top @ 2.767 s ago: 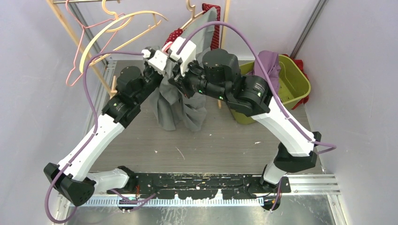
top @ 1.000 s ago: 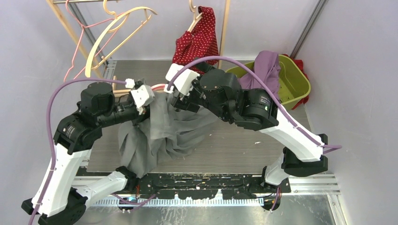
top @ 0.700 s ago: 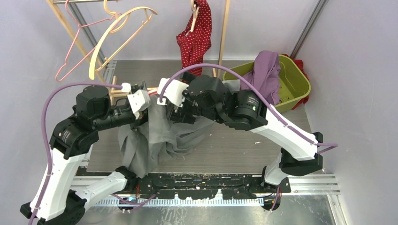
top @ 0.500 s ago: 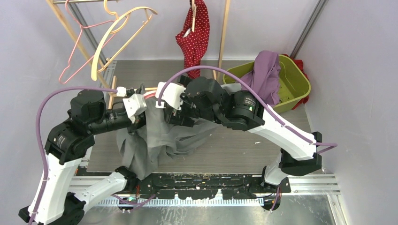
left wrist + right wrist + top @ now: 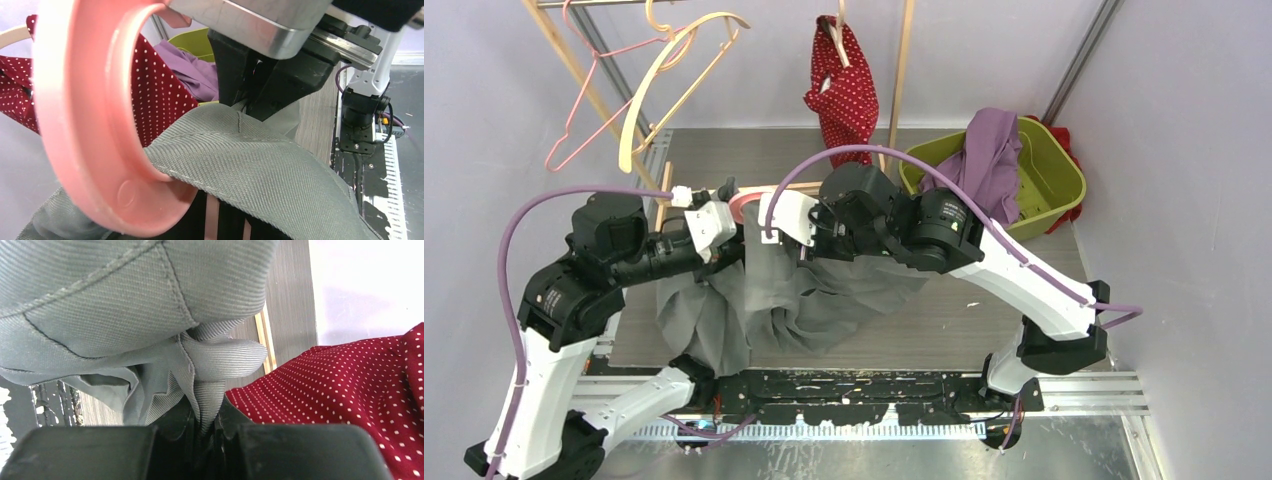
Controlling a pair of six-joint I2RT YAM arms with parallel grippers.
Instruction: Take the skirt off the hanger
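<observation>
Skirt [image 5: 814,305] held over wood-grain table [image 5: 984,320]
The hanger [image 5: 75,125] was clamped by the left gripper [image 5: 730,216], the skirt pinched by the right gripper [image 5: 205,426], between lilac walls [image 5: 1194,150].

Pale lilac walls [image 5: 484,150], grey wood-grain table top [image 5: 984,325], wooden clothes rack [image 5: 901,60] at the back, empty pink and cream hangers [image 5: 639,92] on it, green bin [image 5: 1049,175] at right with purple cloth [image 5: 989,150]

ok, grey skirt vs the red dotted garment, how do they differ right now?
Grey skirt is plain; red garment has white dots. Grey skirt sags low over the table, pinched in the right gripper; red garment hangs untouched on the rack behind. Both are limp cloth.
</observation>
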